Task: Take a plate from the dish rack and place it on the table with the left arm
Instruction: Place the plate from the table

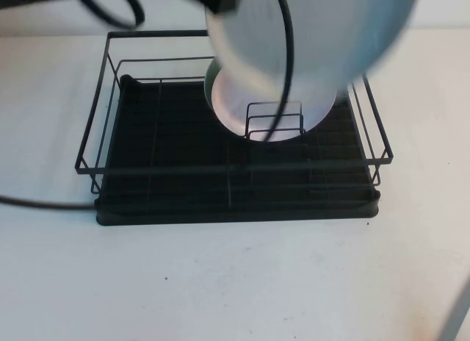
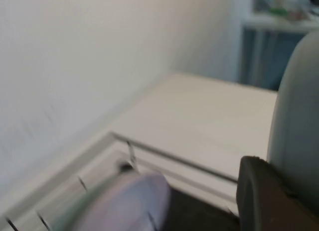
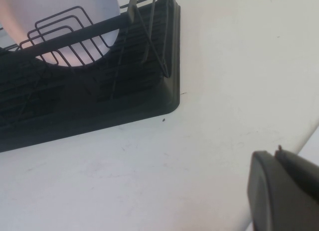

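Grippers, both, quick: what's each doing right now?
Left gripper: above the black wire dish rack, shut on the round pale blue-grey plate, lifted clear.
Right gripper: low over the white table beside the rack; fingers shut, empty.

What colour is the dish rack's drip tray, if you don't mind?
Black, ribbed; the drip tray shows best in the high view.
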Tool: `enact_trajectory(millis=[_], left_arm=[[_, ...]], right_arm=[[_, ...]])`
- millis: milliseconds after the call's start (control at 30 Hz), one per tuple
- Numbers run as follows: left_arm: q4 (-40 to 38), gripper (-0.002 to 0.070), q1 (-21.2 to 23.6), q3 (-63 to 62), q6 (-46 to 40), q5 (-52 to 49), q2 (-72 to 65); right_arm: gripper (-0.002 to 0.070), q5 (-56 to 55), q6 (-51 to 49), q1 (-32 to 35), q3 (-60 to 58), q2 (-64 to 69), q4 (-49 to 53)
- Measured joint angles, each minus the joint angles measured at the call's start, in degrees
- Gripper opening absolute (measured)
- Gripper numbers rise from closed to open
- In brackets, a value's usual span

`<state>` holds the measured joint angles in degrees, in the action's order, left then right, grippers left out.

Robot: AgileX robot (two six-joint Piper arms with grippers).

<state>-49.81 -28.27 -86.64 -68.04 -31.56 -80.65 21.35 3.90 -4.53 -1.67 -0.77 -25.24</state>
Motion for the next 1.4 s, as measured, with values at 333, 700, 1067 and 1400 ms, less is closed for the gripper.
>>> enact_trajectory(millis=[333,700,1067,1400], left_arm=[[17.6,0.0049,0.0,10.4,34.6,-27.1,1.2],[-3.7,0.0049,5.1,42.7,24.1,-10.8,1.5],[-23.2,0.0049,13.5,46.9,5.0,-6.9,-5.4],[-25.1,0.0133,13.6,46.9,-2.0,-6.2,-15.8]], right_arm=[[-0.0018,0.0,0.0,0.0,0.0,0.0,0.0],[-0.0018,0.0,0.0,0.0,0.0,0.0,0.0],[-0.0018,0.0,0.0,0.0,0.0,0.0,0.0],[-0.0018,0.0,0.0,0.0,0.0,0.0,0.0]])
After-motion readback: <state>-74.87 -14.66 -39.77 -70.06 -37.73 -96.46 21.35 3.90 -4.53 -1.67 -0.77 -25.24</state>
